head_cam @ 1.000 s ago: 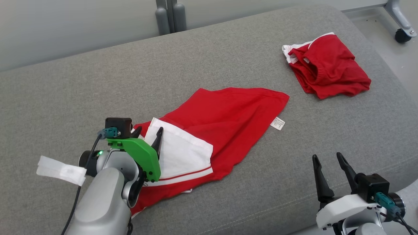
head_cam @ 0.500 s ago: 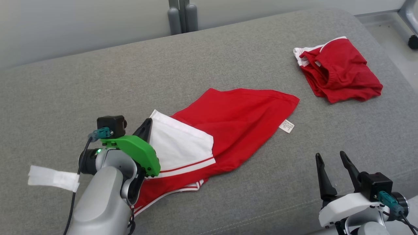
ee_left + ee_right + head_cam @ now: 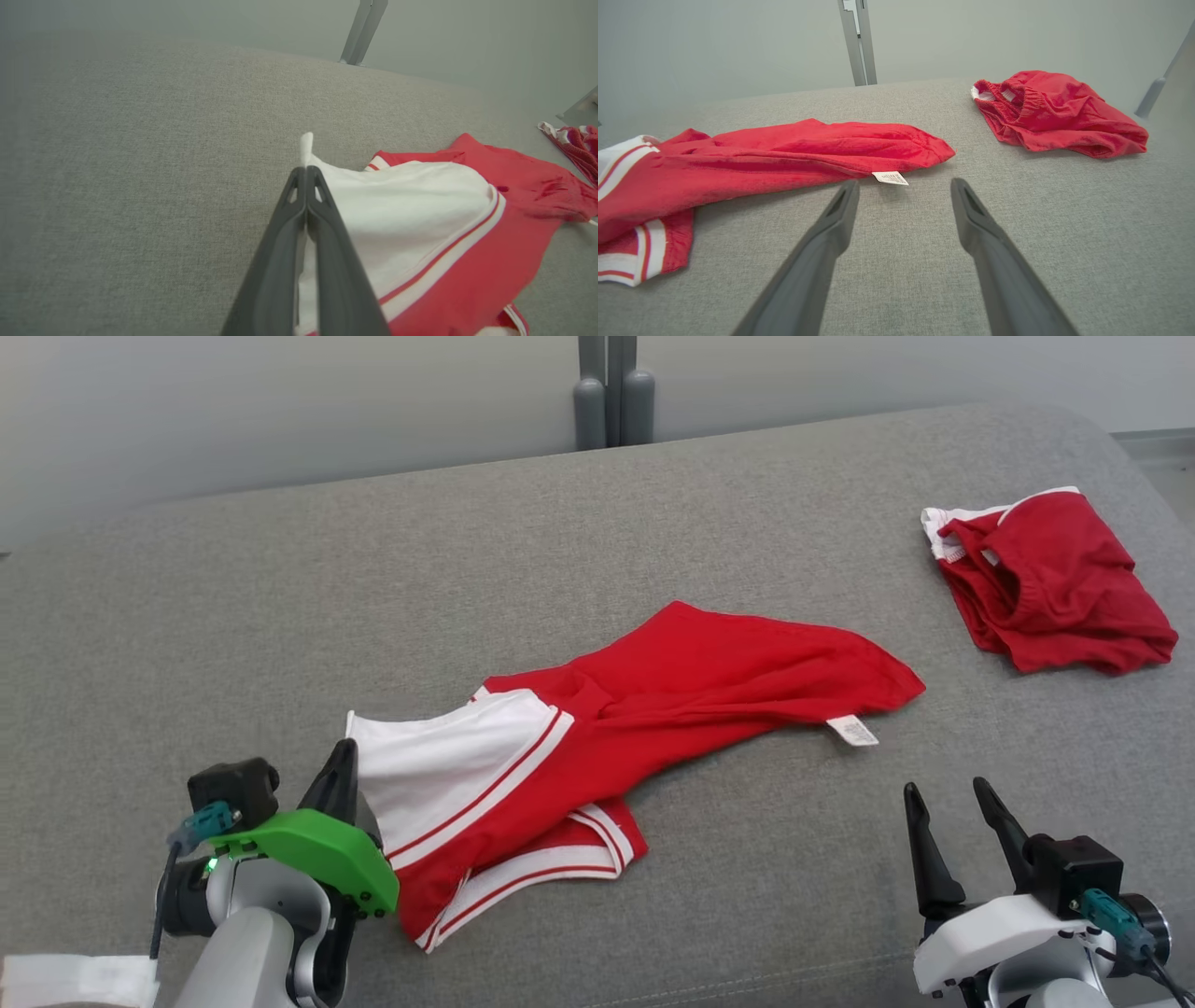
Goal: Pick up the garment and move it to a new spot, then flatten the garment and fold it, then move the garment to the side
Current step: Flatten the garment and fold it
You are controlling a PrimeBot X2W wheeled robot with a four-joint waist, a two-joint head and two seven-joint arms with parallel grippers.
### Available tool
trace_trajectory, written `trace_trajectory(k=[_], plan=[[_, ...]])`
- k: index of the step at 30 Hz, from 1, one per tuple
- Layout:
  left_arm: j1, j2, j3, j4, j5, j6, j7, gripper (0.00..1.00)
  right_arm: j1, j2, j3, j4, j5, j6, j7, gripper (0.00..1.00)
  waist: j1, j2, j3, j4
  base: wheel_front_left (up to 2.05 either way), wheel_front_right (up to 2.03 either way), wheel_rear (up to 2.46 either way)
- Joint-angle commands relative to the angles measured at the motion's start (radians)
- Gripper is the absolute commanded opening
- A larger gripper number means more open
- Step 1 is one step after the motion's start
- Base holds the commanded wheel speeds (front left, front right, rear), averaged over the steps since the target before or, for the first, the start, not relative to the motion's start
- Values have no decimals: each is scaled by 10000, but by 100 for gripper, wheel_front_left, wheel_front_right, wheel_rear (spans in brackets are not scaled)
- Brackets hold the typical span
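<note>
Pick-up step: your left hand (image 3: pixel 343 753), at 7 o'clock, clamps the white corner of the garment (image 3: pixel 709 681); your right hand (image 3: pixel 945 787) gapes empty. Drag next.

Left gripper (image 3: pixel 344 753) clamped on garment (image 3: pixel 709 681) corner, right gripper (image 3: pixel 945 790) fingers spread, pointing up

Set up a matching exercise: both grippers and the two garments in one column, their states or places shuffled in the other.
Column one
1. left gripper
2. right gripper
3. red and white garment
4. bunched red garment

Column two
A. open, over bare grey cushion
B. lying at the far right, nothing touching it
C. fingers shut on a white corner
D. stretched across the middle

Pairs: 1-C, 2-A, 3-D, 4-B
</note>
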Motion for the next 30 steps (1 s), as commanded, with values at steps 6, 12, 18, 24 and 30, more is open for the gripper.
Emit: trace_trajectory(k=[6, 12, 18, 24, 30], plan=[[1205, -9, 125, -1275, -207, 296, -283, 0, 204, -16, -42, -104, -62, -16, 106, 100, 0, 0, -235, 366, 0, 0, 0], [2626, -79, -122, -2392, -243, 545, -112, 0, 272, -15, -151, -144, -87, -16, 140, 100, 0, 0, -281, 538, 0, 0, 0], [3416, 8, -299, -2712, -207, 707, 58, 0, 259, -15, -172, -168, -106, -16, 166, 100, 0, 0, -316, 684, 0, 0, 0], [3520, 158, -433, -2345, 128, 909, -36, 0, 242, -16, -86, -147, -99, -16, 195, 100, 0, 0, -352, 861, 0, 0, 0], [3451, 291, -589, -1571, 432, 1191, -8, 0, 287, -16, -56, -149, -105, -16, 213, 100, 0, 0, -406, 917, 0, 0, 0]])
